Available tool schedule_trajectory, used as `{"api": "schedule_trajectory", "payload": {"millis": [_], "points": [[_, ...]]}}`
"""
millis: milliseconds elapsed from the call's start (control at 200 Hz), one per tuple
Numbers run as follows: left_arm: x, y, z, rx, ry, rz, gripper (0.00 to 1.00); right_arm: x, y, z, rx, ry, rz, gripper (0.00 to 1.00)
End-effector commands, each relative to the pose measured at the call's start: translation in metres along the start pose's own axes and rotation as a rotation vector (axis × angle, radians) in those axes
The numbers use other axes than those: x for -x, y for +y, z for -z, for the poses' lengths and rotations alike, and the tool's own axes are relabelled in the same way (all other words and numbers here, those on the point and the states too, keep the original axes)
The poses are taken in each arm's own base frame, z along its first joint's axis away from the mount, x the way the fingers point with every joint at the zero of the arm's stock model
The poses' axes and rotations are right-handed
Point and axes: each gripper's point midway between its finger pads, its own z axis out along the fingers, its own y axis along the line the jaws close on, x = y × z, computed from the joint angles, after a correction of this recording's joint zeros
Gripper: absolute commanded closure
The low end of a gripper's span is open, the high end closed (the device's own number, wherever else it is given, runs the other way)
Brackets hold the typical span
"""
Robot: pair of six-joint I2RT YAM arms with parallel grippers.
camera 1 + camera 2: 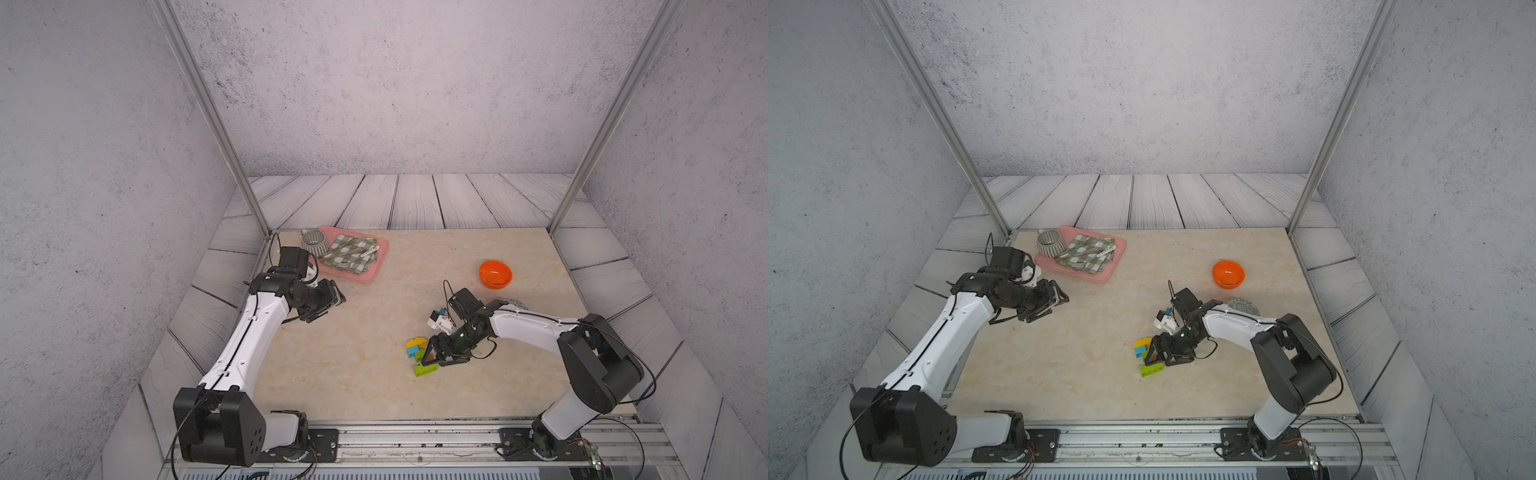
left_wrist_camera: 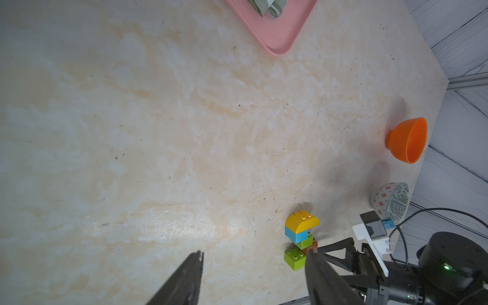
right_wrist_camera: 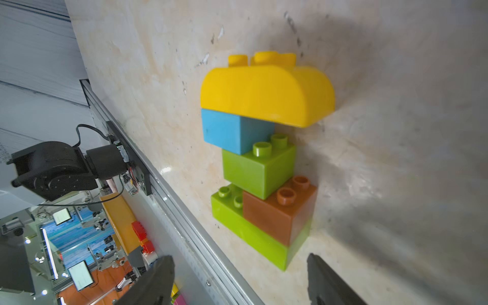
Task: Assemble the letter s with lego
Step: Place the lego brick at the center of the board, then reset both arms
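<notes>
Orange bowl (image 1: pixel 495 274) sits beyond the right end effector (image 3: pixel 239 264), away from the letter s (image 3: pixel 258 169).

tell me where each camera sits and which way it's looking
top views: high above the near edge, looking down on the table; left arm and right arm show whole
left wrist: on the left arm, looking across the table at the lego stack and orange bowl; left gripper open, right arm beyond
right wrist: close on the stack; right gripper open
shared: all four show the stack
</notes>
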Motion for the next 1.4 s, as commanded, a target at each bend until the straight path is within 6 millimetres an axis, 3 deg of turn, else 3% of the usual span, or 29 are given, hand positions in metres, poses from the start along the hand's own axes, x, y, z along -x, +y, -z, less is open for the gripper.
{"api": "schedule_trajectory", "payload": {"millis": [0, 70, 145, 270, 360, 425, 525, 646, 811, 931, 1036, 1231, 1396], "points": [[0.008, -0.001, 0.007, 0.007, -0.029, 0.003, 0.33, -0.005, -0.01, 0.032, -0.168, 0.007, 0.019, 0.17], [0.01, 0.001, 0.009, 0.021, -0.043, 0.0, 0.33, 0.006, -0.014, 0.059, -0.284, -0.048, 0.046, 0.17], [0.016, 0.003, 0.011, 0.037, -0.078, -0.017, 0.3, 0.033, -0.011, 0.098, -0.403, -0.2, 0.124, 0.17], [0.037, 0.004, 0.017, 0.052, -0.209, -0.077, 0.26, 0.088, 0.001, 0.179, -0.615, -0.651, 0.305, 0.14], [0.058, 0.002, 0.025, 0.045, -0.359, -0.128, 0.23, 0.111, 0.0, 0.232, -0.768, -0.972, 0.396, 0.11], [0.072, 0.002, 0.031, 0.045, -0.473, -0.153, 0.22, 0.117, -0.019, 0.266, -0.914, -1.138, 0.374, 0.1], [0.088, 0.014, 0.029, 0.113, -0.549, -0.155, 0.22, 0.109, -0.077, 0.3, -1.101, -1.25, 0.201, 0.1], [0.107, 0.025, 0.033, 0.18, -0.673, -0.187, 0.2, 0.091, -0.142, 0.3, -1.172, -1.256, 0.034, 0.1], [0.12, 0.046, 0.045, 0.297, -0.851, -0.238, 0.18, 0.084, -0.191, 0.272, -1.202, -1.207, -0.019, 0.1], [0.119, 0.066, 0.055, 0.405, -0.981, -0.297, 0.16, 0.081, -0.211, 0.262, -1.19, -1.26, -0.022, 0.09], [0.111, 0.095, 0.052, 0.518, -1.035, -0.297, 0.08, 0.077, -0.223, 0.258, -1.152, -1.322, -0.042, 0.09], [0.091, 0.144, 0.026, 0.615, -1.023, -0.185, 0.07, 0.087, -0.236, 0.246, -1.11, -1.31, -0.025, 0.1], [0.096, 0.157, 0.014, 0.655, -1.096, -0.194, 0.07, 0.09, -0.241, 0.246, -1.049, -1.273, -0.044, 0.1]]}}
